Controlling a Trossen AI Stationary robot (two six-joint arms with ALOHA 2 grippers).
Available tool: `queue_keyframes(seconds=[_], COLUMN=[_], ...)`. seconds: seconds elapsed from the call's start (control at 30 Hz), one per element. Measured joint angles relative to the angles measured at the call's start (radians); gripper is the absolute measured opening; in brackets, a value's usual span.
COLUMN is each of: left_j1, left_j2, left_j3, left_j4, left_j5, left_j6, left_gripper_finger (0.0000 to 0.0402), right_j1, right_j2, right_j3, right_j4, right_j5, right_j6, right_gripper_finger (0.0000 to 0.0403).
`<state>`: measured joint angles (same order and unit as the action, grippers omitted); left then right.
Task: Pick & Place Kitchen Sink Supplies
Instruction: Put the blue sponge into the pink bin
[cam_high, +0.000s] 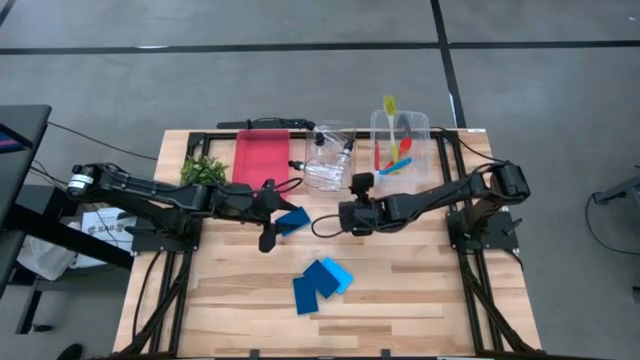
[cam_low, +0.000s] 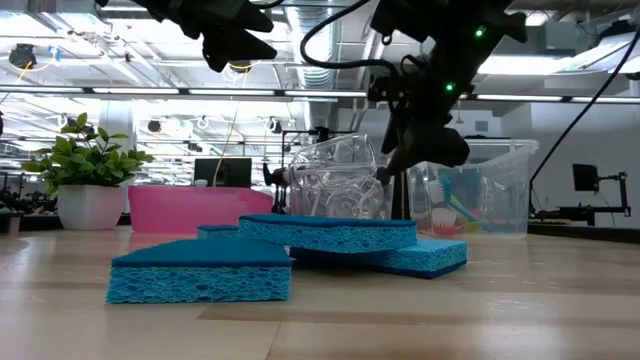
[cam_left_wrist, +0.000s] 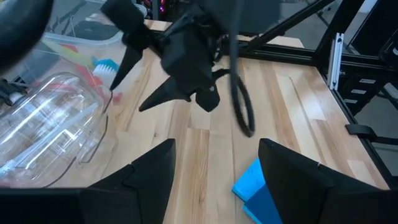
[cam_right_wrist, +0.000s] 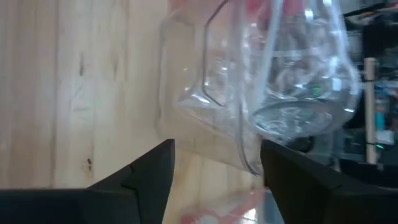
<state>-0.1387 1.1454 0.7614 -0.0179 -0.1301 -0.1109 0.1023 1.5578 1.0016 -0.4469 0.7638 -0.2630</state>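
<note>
One blue sponge (cam_high: 293, 220) lies flat on the wood table just beside my left gripper (cam_high: 270, 222), which hangs open above the table with nothing between its fingers (cam_left_wrist: 214, 180). More blue sponges (cam_high: 321, 283) lie overlapping nearer the front edge. Clear black-capped bottles (cam_high: 330, 150) lie in a clear bin (cam_high: 328, 172). Brushes (cam_high: 392, 140) stand in a second clear bin (cam_high: 420, 128). My right gripper (cam_high: 352, 200) is open just in front of the bottle bin (cam_right_wrist: 249, 93), pointing at it and holding nothing.
A red tray (cam_high: 260, 158) sits at the back beside the bottle bin, with a leafy plant (cam_high: 203, 168) to its left. A black cable loop (cam_high: 325, 226) hangs from the right arm between the two grippers. Bare wood (cam_high: 440, 290) lies to the front right.
</note>
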Motion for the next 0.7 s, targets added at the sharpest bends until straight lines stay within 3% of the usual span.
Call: queue_keyframes(seconds=[0.2, 0.43, 0.7], left_j1=[0.0, 0.0, 0.0], left_j2=[0.0, 0.012, 0.152], left_j3=[-0.053, -0.144, -0.159], left_j4=[0.016, 0.027, 0.019], left_j5=[0.001, -0.032, -0.104], left_j6=[-0.031, -0.172, -0.245], left_gripper_finger=[0.0232, 0.0232, 0.0232], right_j1=[0.072, 0.176, 0.29], right_j2=[0.0, 0.0, -0.01], right_j3=[0.0, 0.0, -0.009], right_j4=[-0.033, -0.078, -0.161], right_j5=[0.098, 0.099, 0.101], right_j6=[0.094, 0.241, 0.416], right_gripper_finger=[0.0208, 0.0169, 0.0134])
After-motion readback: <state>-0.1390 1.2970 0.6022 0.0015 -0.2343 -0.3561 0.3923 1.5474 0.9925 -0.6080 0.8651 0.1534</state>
